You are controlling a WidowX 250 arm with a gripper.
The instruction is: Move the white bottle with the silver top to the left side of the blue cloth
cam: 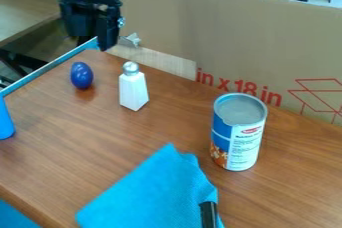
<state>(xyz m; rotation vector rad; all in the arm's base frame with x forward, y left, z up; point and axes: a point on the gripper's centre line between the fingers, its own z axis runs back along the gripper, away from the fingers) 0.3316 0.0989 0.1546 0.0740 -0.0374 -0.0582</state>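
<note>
The black gripper (92,27) hangs at the upper left, over the table's far corner, above and behind a dark blue egg-shaped object (81,75). It touches none of the things on the table. Just right of the blue object, a white shaker with a grey top (133,89) stands upright. A can with a blue and white label (238,132) is upright at the right. Toward the front lies a bright blue cloth (157,194), with a black object (209,214) on its right part.
The wooden table (294,187) is bounded at the back by a cardboard wall (254,37) with red print. Another blue item (5,121) is at the left edge, and blue material (15,216) shows at the lower left corner. A blue strip (47,67) runs along the table's left edge.
</note>
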